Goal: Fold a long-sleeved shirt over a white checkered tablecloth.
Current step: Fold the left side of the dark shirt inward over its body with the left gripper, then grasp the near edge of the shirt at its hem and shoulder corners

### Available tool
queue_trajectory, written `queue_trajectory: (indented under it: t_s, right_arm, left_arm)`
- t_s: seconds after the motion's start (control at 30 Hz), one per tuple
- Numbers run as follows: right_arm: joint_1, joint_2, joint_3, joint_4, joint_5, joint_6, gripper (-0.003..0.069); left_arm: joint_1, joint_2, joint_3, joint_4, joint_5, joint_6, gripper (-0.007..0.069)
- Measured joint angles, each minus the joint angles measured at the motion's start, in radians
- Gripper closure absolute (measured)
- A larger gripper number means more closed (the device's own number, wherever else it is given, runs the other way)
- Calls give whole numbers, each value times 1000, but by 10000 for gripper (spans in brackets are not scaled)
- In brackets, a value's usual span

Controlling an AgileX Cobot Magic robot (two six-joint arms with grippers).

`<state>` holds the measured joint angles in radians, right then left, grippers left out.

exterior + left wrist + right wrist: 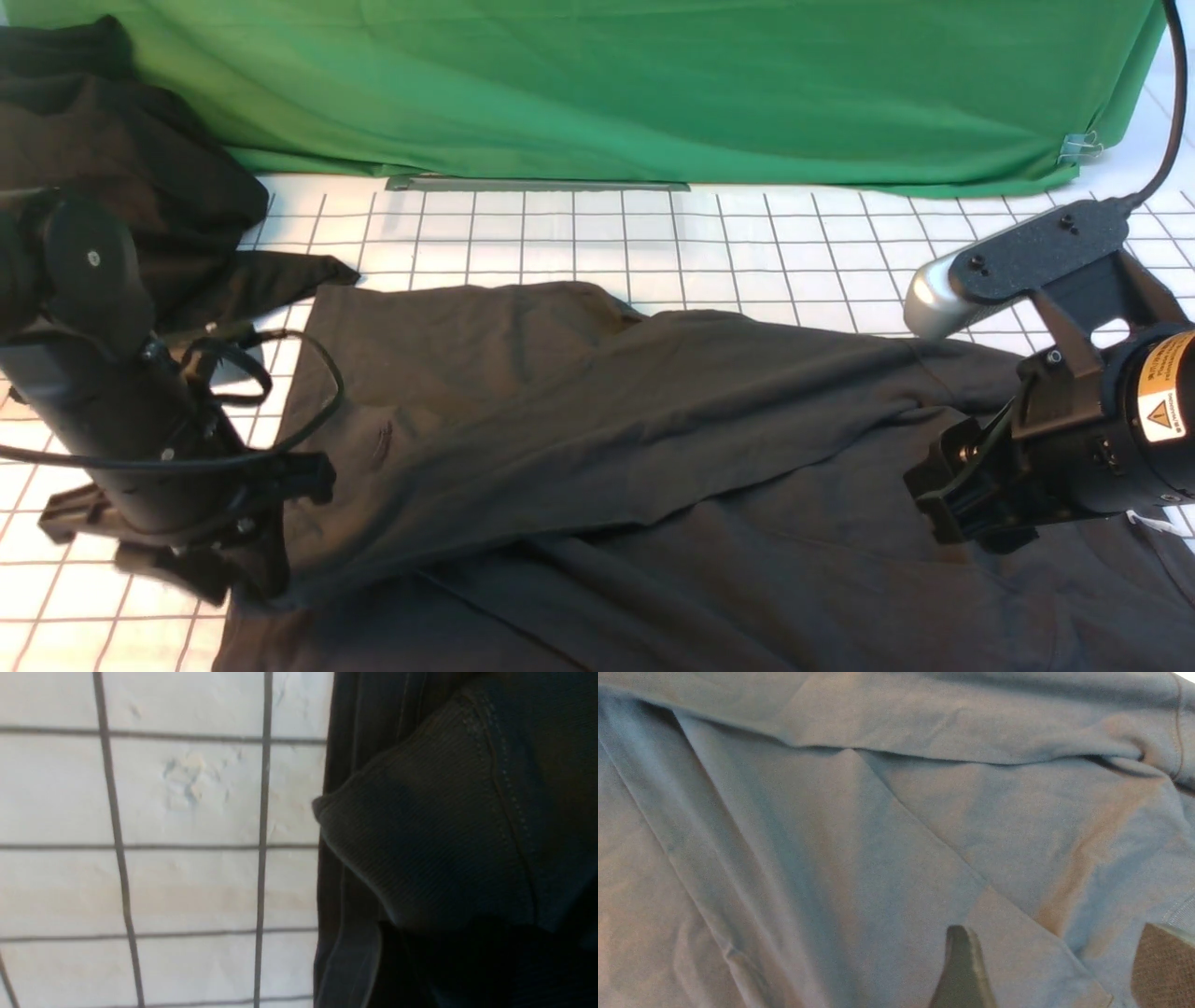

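The long-sleeved shirt (597,439) lies dark brown-black across the white checkered tablecloth (579,243), one sleeve folded over its body toward the left; no print shows. My left gripper (233,569) sits at the shirt's left edge. In the left wrist view the ribbed cuff (420,858) bulges up right in front of the jaws, which are lost in darkness, and the cloth lies loose there. My right gripper (952,523) hovers well above the shirt's right part. Its fingers (962,970) stand wide apart, open, with nothing between them.
Another black garment heap (121,168) fills the far left corner, one tip reaching toward the shirt. A green fabric backdrop (653,84) closes the far side. Bare tablecloth (177,826) shows left of the shirt's edge and behind the shirt.
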<state>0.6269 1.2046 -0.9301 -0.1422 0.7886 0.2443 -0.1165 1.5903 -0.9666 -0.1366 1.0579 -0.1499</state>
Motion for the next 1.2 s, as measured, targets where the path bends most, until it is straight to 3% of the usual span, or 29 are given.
queue_trajectory:
  t_s: [0.2, 0.37, 0.53, 0.73, 0.9, 1.2]
  right_arm:
    - [0, 0, 0, 0, 2, 0, 208]
    - [0, 4, 0, 0, 3, 0, 208]
    - [0, 7, 0, 0, 0, -1, 208]
    - [0, 7, 0, 0, 3, -1, 208]
    - [0, 7, 0, 0, 4, -1, 208]
    - [0, 7, 0, 0, -19, -1, 208]
  left_arm:
    - [-65, -56, 101, 3, 88, -3, 242]
    - [-137, -156, 231, 45, -47, -53, 252]
    - [-141, -176, 247, 63, -120, -86, 219]
    - [-141, -178, 253, 64, 25, -89, 138]
    - [-141, -228, 325, 44, 61, -102, 127]
    - [-141, -269, 465, -22, -67, -129, 144]
